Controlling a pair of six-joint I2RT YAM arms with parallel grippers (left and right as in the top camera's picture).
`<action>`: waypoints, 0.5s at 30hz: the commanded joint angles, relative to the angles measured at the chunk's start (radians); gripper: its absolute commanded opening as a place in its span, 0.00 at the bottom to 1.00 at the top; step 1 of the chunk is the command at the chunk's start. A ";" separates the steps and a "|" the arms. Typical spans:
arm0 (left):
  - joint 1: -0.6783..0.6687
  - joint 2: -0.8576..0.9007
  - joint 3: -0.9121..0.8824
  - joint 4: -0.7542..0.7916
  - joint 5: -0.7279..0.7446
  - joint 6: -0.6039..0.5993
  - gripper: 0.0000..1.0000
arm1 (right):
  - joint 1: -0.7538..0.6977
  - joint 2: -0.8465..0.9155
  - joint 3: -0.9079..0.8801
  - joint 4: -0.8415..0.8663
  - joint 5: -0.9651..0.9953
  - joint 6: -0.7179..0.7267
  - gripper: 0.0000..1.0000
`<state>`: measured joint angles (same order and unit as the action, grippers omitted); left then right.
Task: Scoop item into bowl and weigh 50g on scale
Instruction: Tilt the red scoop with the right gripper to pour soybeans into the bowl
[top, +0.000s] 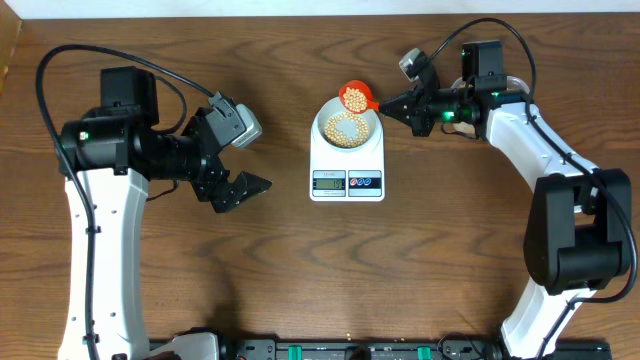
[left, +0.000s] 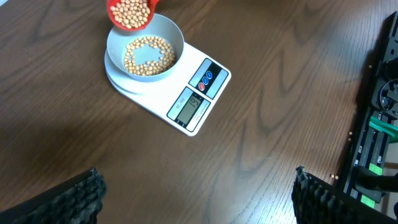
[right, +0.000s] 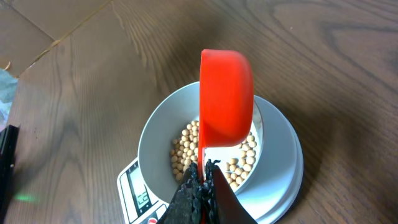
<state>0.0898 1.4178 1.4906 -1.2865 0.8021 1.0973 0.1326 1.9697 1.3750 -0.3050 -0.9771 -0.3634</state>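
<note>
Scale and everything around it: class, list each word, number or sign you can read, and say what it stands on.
LCD display of the scale: dark digits show, they look like 19.
The three round buttons: white marks, too small to read.
The red scoop and the bowl: no writing seen.

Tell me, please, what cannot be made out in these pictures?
- Beans in the red scoop: hidden by its underside in right wrist view.
- Left hand: cut by the bottom edge in left wrist view.
</note>
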 joint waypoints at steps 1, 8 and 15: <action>0.003 0.000 -0.006 -0.007 -0.003 0.009 0.98 | 0.006 -0.048 0.002 0.002 -0.031 -0.019 0.01; 0.003 0.000 -0.006 -0.007 -0.003 0.010 0.98 | 0.012 -0.062 0.002 -0.055 0.063 -0.090 0.01; 0.003 0.000 -0.006 -0.007 -0.003 0.010 0.98 | 0.020 -0.106 0.002 -0.057 0.018 -0.094 0.01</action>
<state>0.0898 1.4178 1.4906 -1.2869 0.8021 1.0973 0.1410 1.9285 1.3750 -0.3603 -0.9321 -0.4290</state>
